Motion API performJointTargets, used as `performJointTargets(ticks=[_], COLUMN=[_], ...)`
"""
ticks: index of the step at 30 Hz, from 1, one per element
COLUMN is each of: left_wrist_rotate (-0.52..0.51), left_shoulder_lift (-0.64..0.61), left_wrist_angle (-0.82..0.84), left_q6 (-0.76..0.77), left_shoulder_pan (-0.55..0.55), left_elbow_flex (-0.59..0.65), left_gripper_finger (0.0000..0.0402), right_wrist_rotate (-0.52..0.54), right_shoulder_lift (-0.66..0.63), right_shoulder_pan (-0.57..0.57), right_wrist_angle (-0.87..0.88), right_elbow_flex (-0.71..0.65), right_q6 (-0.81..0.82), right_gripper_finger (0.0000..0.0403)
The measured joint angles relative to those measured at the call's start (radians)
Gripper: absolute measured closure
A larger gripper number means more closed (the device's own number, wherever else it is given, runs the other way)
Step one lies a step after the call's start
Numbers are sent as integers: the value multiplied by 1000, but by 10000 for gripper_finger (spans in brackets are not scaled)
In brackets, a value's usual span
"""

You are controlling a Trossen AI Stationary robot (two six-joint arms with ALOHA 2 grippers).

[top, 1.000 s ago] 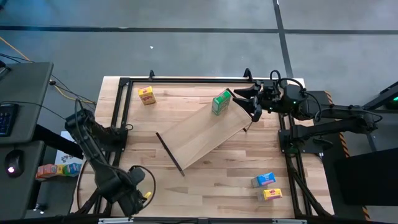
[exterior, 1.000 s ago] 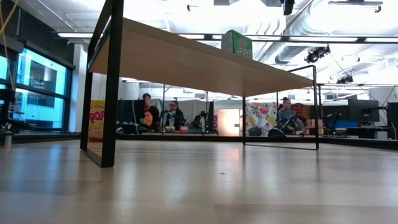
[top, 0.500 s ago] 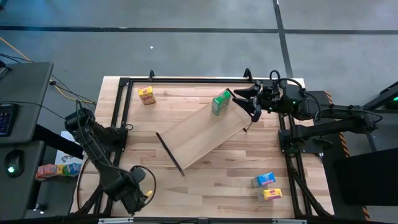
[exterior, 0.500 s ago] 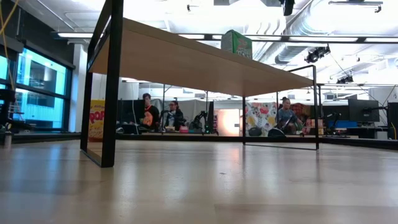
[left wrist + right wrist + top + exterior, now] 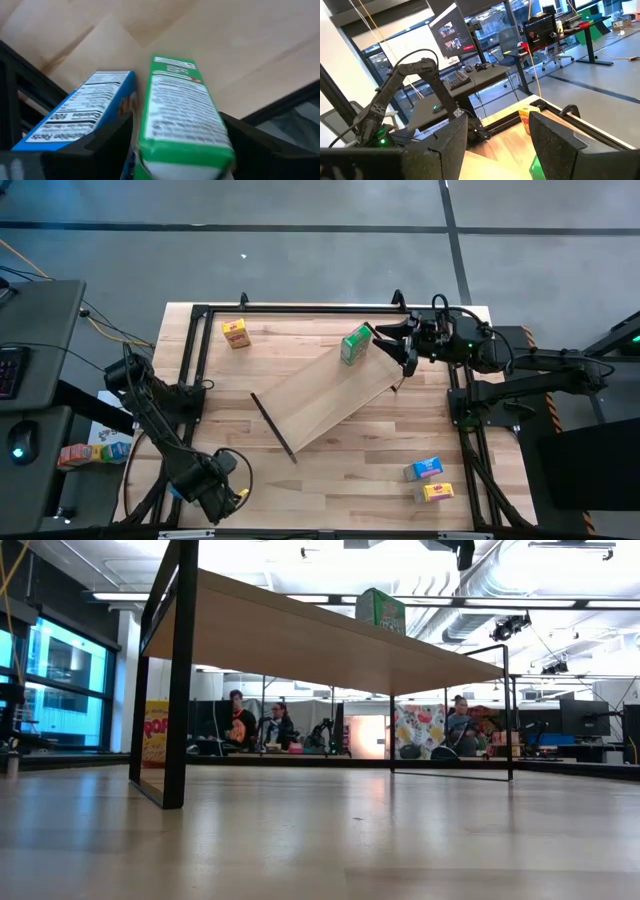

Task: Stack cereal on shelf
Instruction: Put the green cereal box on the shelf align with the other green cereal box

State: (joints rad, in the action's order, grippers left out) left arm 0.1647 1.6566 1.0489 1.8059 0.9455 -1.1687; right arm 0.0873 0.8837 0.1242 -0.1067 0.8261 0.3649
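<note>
The light-wood shelf (image 5: pixel 325 395) stands slantwise mid-table on thin dark end panels. A green cereal box (image 5: pixel 355 345) stands upright on its far right end and also shows in the low view (image 5: pixel 380 610). My right gripper (image 5: pixel 398 348) is open and empty just right of that box, and its wrist view (image 5: pixel 495 150) looks across the table. My left gripper (image 5: pixel 175 150) is at the near left corner (image 5: pixel 222 492). It is closing on a second green cereal box (image 5: pixel 182 117), with a blue box (image 5: pixel 75 122) beside it. The arm hides both boxes in the high view. My left gripper has the green cereal box between its two fingers, one finger (image 5: pixel 112 140) on the side facing the blue box and the other on the opposite side (image 5: pixel 220 135). The box's printed narrow face points toward the wrist. I cannot tell whether it is lifted.
A yellow box (image 5: pixel 235 332) stands at the far left. A blue box (image 5: pixel 427 468) and a yellow box (image 5: pixel 437 492) lie near the right front. A black frame (image 5: pixel 300 310) borders the table. More boxes (image 5: pixel 95 452) lie off the left edge. People sit beyond the table (image 5: pixel 260 725).
My left arm has come down a little at the near left corner. The shelf and the green box on it have kept still.
</note>
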Motion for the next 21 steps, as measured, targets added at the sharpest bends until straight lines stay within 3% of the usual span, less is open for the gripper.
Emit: performJointTargets(ticks=[8, 21], left_wrist_rotate=[35, 49], left_shoulder_lift=[0, -34], left_wrist_angle=[-1, -4], left_q6=[-13, -115], left_shoulder_pan=[1, -32], left_elbow_flex=[26, 14], left_gripper_finger=[164, 255], right_wrist_rotate=[27, 27], right_shoulder_lift=[0, 0], right_shoulder_pan=[0, 0], right_wrist_angle=[11, 14], right_elbow_flex=[0, 0], right_q6=[-7, -7], right_gripper_finger=[199, 199])
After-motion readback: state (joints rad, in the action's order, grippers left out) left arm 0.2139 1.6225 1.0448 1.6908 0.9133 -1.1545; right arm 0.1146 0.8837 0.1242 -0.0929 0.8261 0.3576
